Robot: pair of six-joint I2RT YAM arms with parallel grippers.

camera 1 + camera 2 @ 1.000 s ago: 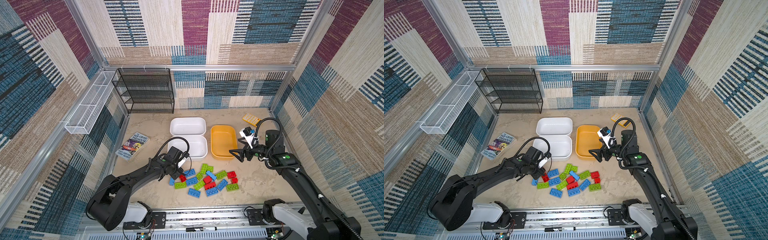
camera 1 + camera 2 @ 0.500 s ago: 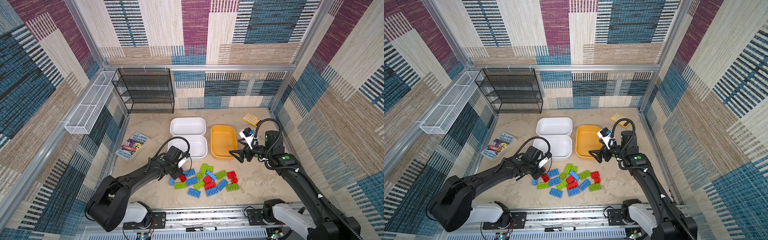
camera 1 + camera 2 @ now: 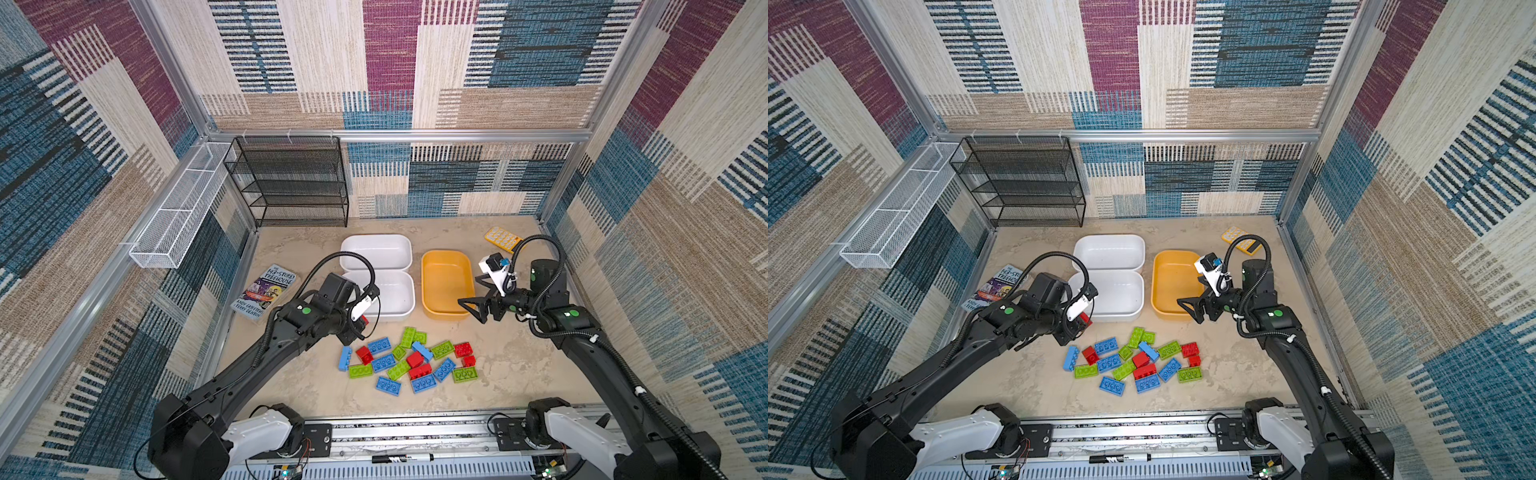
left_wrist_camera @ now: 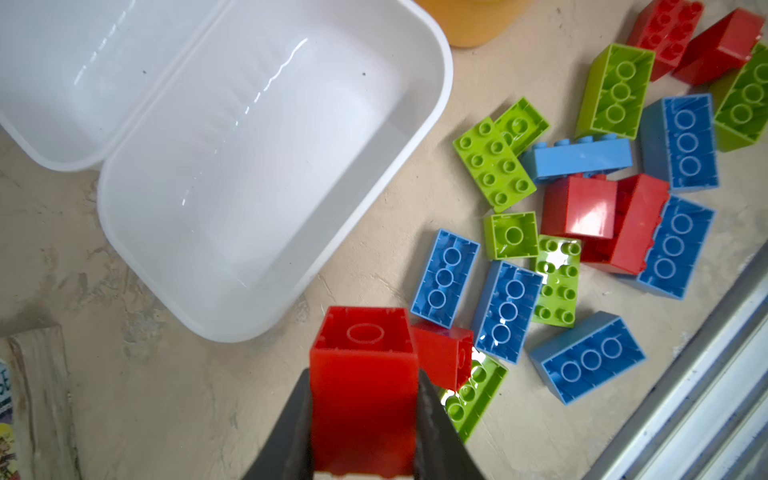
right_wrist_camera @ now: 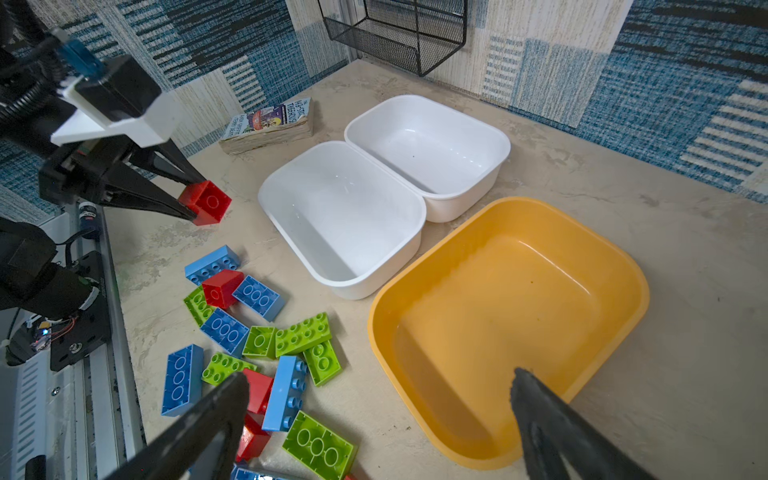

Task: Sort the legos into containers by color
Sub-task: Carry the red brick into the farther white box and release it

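Beside nearer white tub | left hand now clamps red lego

This is a robot test cell in a lab, not a home. Patterned fabric walls on aluminium frame bars box in my table. My left arm and right arm are bolted to a metal rail along the lower edge of both top views, and a bare circuit board sits beside it.
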